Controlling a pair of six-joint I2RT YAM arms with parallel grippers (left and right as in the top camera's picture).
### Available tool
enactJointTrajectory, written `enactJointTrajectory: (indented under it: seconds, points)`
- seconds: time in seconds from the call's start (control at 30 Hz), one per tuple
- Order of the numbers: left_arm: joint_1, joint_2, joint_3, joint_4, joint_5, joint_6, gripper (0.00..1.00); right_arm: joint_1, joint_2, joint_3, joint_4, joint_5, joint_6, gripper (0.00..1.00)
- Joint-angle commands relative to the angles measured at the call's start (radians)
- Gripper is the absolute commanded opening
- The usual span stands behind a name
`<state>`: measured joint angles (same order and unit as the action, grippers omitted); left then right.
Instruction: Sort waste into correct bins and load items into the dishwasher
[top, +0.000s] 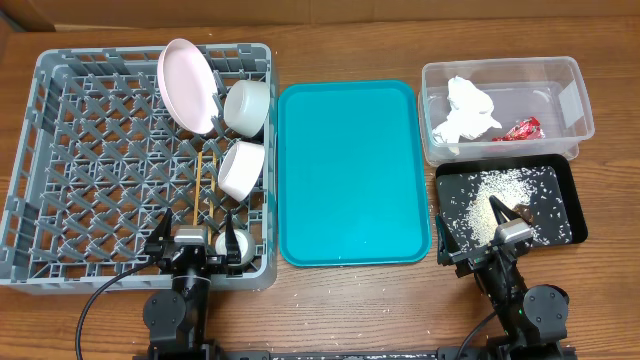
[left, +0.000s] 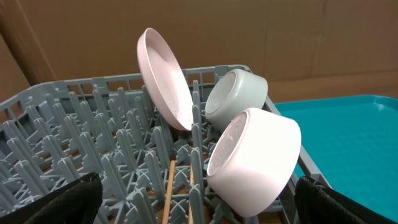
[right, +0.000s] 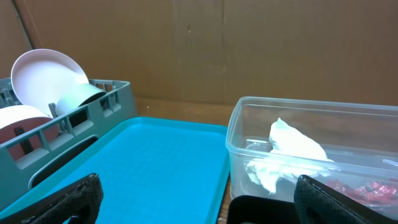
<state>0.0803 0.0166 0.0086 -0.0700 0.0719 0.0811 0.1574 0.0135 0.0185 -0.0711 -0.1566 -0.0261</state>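
The grey dish rack (top: 30, 150) holds the pale pink plate (top: 188, 85) on edge, two white bowls (top: 247, 105) (top: 241, 168), the chopsticks (top: 205, 185) and a small white cup (top: 232, 246). My left gripper (top: 195, 238) is open and empty at the rack's front edge, beside the cup. The clear tub (top: 500, 65) holds the white napkin (top: 465, 110) and the red wrapper (top: 525, 129). The black tray (top: 570, 190) holds rice grains (top: 505, 190) and a brown scrap (top: 522, 213). My right gripper (top: 480, 235) is open and empty at the black tray's front left corner.
A large teal tray (top: 350, 170) lies flat between the rack and the bins. A few rice grains lie loose on the wooden table near the tray's front edge. Cardboard walls stand behind the table.
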Motion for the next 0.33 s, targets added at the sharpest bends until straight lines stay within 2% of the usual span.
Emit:
enactJointTrajectory:
  seconds: [0.0,0.3]
  points:
    - [0.004,-0.013,-0.004,-0.002,0.006,-0.006,1.00,-0.003,-0.011,-0.011,0.005,0.006,-0.001,1.00]
    - [0.004,-0.013,-0.004,-0.002,0.006,-0.006,1.00,-0.003,-0.011,-0.011,0.005,0.006,-0.001,1.00]
